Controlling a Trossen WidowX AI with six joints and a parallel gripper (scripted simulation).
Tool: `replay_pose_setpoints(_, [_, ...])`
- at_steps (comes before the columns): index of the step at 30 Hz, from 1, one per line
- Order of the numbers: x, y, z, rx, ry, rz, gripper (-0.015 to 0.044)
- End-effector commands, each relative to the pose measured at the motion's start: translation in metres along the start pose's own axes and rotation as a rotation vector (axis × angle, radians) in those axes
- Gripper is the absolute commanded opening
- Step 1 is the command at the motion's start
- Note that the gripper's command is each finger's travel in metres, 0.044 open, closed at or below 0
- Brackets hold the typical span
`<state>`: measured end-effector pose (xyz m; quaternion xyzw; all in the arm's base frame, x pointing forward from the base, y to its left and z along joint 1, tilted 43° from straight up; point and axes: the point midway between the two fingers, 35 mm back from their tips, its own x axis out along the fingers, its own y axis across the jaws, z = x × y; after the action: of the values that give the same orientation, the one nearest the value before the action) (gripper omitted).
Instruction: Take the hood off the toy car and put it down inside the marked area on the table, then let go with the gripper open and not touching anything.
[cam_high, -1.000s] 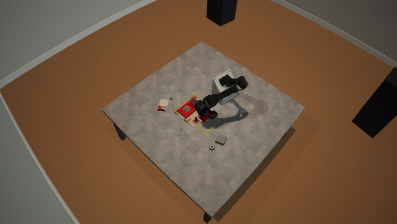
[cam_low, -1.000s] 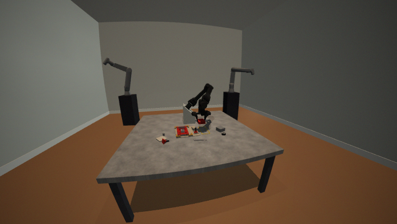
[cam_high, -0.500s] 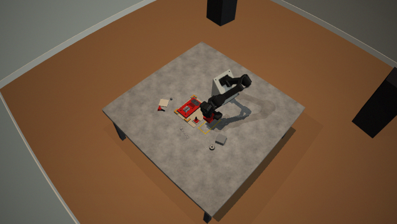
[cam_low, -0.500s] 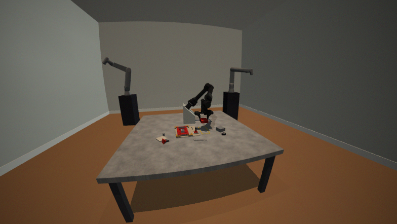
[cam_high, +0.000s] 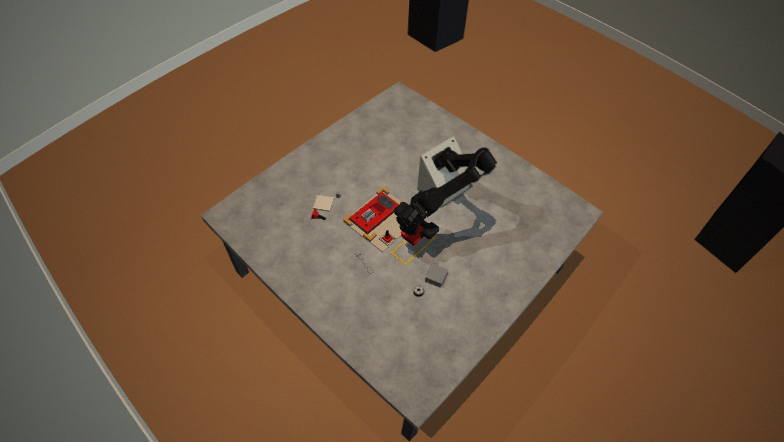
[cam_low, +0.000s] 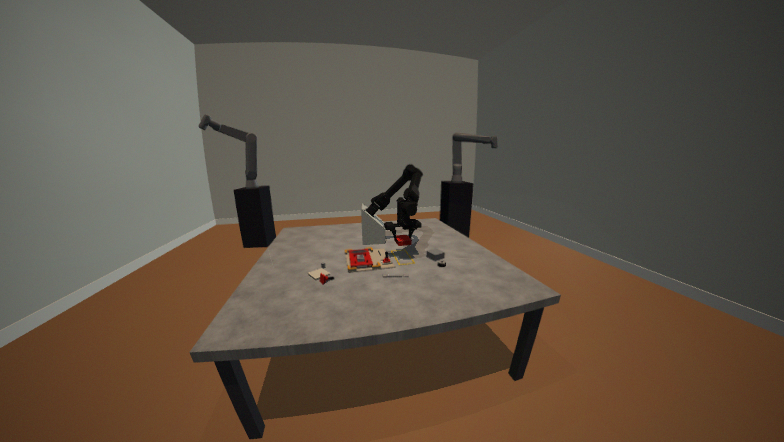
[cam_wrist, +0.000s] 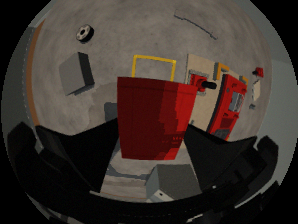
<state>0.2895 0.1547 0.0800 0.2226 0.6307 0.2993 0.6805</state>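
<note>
My gripper (cam_low: 403, 237) (cam_wrist: 152, 123) is shut on the red hood (cam_high: 411, 236) (cam_low: 403, 240) (cam_wrist: 150, 117), one finger at each side. It holds the hood in the air above the table, over the back part of the marked area. The marked area is a yellow outline (cam_high: 398, 259) (cam_low: 405, 264) (cam_wrist: 155, 58); the hood and arm hide part of it in the wrist view and the top view. The red toy car (cam_high: 377, 210) (cam_low: 360, 258) (cam_wrist: 229, 106) sits without its hood on a beige board (cam_high: 382, 246) (cam_wrist: 197, 59), between orange corner pieces.
A red piece with a black knob (cam_high: 387, 237) (cam_low: 386, 258) (cam_wrist: 201, 84) stands on the board beside the outline. A grey block (cam_high: 436, 275) (cam_low: 435, 254) (cam_wrist: 73, 75) and a dark ring (cam_high: 418, 291) (cam_low: 441, 264) (cam_wrist: 84, 33) lie on the other side. A wrench (cam_high: 364, 263) (cam_low: 395, 276) lies in front.
</note>
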Motion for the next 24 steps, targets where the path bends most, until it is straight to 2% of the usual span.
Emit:
replay_pose_setpoints(1, [0.003,-0.002,0.0,0.006,0.0,-0.005,0.0])
replay_pose_setpoints(24, [0.023,-0.002,0.0,0.006,0.0,-0.005,0.0])
